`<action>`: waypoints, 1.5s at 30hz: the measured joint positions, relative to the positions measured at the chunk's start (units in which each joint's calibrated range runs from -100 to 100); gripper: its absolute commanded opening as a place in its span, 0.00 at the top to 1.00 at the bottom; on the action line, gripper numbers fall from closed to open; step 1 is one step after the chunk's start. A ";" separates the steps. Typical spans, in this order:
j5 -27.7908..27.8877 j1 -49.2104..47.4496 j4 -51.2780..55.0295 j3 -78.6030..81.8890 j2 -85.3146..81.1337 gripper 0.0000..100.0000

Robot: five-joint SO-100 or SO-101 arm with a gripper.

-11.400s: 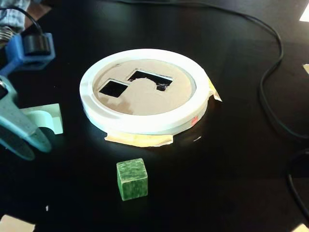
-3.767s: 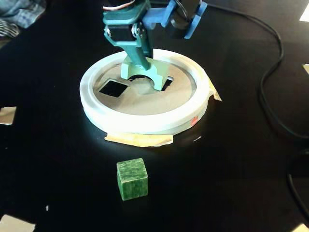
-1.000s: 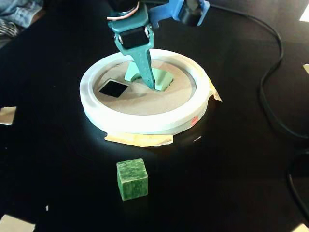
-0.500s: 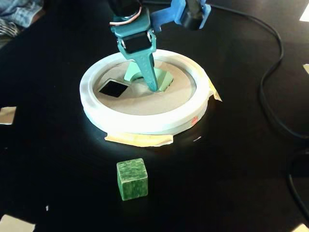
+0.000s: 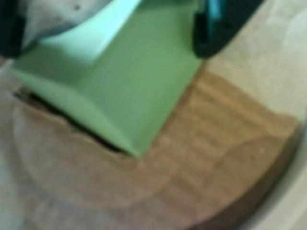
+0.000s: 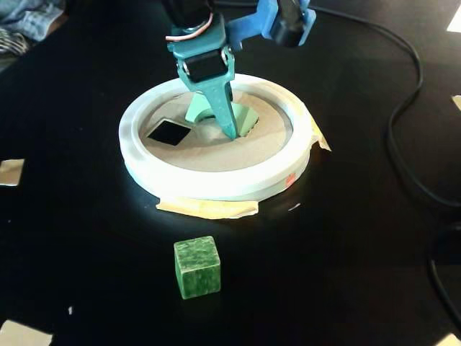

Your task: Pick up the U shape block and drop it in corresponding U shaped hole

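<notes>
Fixed view: teal gripper (image 6: 232, 130) came down from 12 o'clock onto the tan disc (image 6: 216, 151) with the thick white rim (image 6: 216, 189). Fingers were clamped on the U shape block (image 6: 247, 119), one teal finger (image 6: 222, 101) crossing its front. Block sat partly sunk and tilted in the U shaped hole (image 6: 209, 115), which it almost fully covered; only a thin dark bit showed. Small square cutout (image 6: 169, 132) was open, at about 9 o'clock from the block, close by. Dark green marbled cube (image 6: 197, 267) sat on the black table (image 6: 346, 238) at 6 o'clock from the disc, well apart from it. Yellowish tape (image 6: 209, 209) stuck out under the rim at 6 o'clock. Black cable (image 6: 403, 115) ran along 3 o'clock side.

Wrist view, blurry: pale green block (image 5: 124, 91) filled the top half, dark finger (image 5: 216, 28) at 1 o'clock touching it, another dark part at 10 o'clock edge. A thin dark gap (image 5: 72, 122) of the hole showed under the block's lower edge; tan disc (image 5: 206, 158) below.
</notes>
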 measured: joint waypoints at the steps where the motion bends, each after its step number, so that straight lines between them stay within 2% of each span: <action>1: 0.15 0.10 0.00 0.00 0.00 0.42; 16: 0.34 0.30 -0.39 -0.20 0.71 0.40; 18: 0.34 0.30 -0.39 -0.20 0.71 0.31; 22: 0.73 0.30 -0.97 0.00 1.16 0.05; 24: 0.78 0.30 -0.97 0.00 1.16 0.01; 34: 0.88 0.30 -1.07 0.00 1.34 0.01; 45: 3.96 0.30 -0.10 0.20 -3.74 0.00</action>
